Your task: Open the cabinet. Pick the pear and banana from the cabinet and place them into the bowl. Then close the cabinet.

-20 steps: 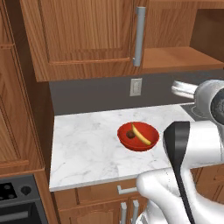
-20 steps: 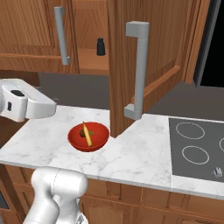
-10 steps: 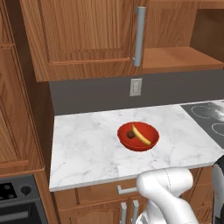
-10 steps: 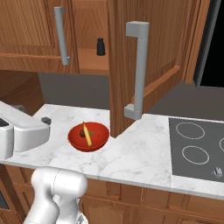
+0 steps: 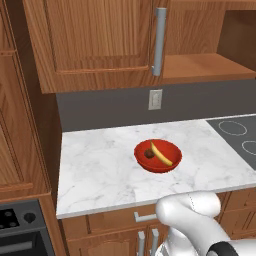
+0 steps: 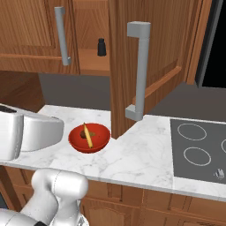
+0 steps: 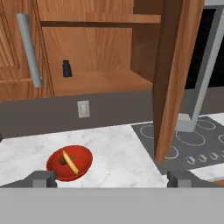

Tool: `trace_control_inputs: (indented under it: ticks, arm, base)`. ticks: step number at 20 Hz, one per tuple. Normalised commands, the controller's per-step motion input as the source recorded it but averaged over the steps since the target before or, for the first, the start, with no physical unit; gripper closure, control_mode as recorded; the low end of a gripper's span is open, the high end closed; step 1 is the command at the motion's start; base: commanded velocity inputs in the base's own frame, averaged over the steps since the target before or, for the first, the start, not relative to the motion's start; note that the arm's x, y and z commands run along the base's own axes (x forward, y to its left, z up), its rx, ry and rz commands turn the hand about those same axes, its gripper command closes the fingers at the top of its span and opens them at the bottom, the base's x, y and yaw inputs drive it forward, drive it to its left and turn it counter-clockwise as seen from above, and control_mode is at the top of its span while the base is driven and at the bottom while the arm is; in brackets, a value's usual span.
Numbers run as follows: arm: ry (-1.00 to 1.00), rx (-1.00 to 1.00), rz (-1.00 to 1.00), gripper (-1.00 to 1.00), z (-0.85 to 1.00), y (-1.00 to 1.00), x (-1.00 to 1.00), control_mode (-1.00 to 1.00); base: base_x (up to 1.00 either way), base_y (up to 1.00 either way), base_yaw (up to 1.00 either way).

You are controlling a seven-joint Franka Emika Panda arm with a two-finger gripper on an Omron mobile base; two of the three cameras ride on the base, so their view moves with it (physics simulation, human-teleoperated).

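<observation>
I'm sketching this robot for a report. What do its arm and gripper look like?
The arm is glossy white with rounded, tube-like segments and a dark joint band low in the left base view. The gripper shows two small, dark grey, blocky fingertips. No cables or markings are visible.

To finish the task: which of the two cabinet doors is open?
The right door, swung out over the counter; the left door is shut.

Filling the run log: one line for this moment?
gripper: open, holding nothing | pear, banana: in bowl | cabinet: right door open
</observation>
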Motion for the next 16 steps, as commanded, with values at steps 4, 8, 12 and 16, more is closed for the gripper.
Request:
trace_control_inputs:
  ticks: [4, 8, 12, 16]
  arm:
    - [0.18, 0.00, 0.09, -1.00, 0.13, -0.77, -0.21, -1.00]
    - [0.09, -0.01, 0.12, -1.00, -0.13, -0.66, -0.01, -1.00]
    - [0.00, -0.03, 0.12, -1.00, -0.66, -0.22, 0.04, -1.00]
    - [-0.17, 0.00, 0.17, -1.00, -0.60, -0.19, 0.01, -1.00]
  base:
    - [0.00, 0.00, 0.00]
    - [0.00, 0.00, 0.00]
    - [0.00, 0.00, 0.00]
    - [0.00, 0.00, 0.00]
